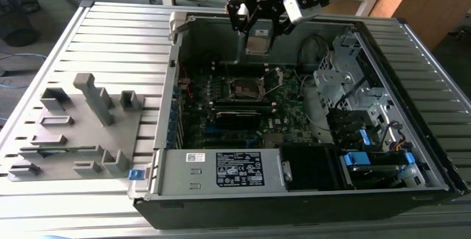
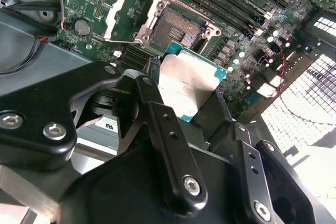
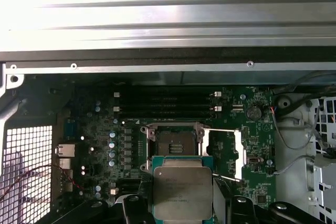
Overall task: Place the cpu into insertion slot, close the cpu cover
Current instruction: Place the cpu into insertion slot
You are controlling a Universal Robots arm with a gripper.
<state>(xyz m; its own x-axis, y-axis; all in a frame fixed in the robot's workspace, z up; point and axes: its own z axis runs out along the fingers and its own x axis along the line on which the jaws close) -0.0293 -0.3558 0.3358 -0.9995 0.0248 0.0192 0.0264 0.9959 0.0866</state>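
Resting left: grey fixture block (image 1: 74,123) on the bench (image 1: 110,35), close beside the case (image 1: 294,206).
Label (image 1: 239,168): black-and-white sticker on the power-supply box (image 1: 184,175); I can't make out its print.
Insertion slot (image 1: 246,87): empty, contacts bare.
Cpu (image 3: 182,192): pinched by its edges in my part-open hand (image 1: 257,32), above the board near the slot, not seated; face print unreadable.
Cpu cover (image 1: 274,80): stands open just beside the slot.
Risk: I judge a tilted or offset descent would bend contacts, and a slack pinch could drop the chip.
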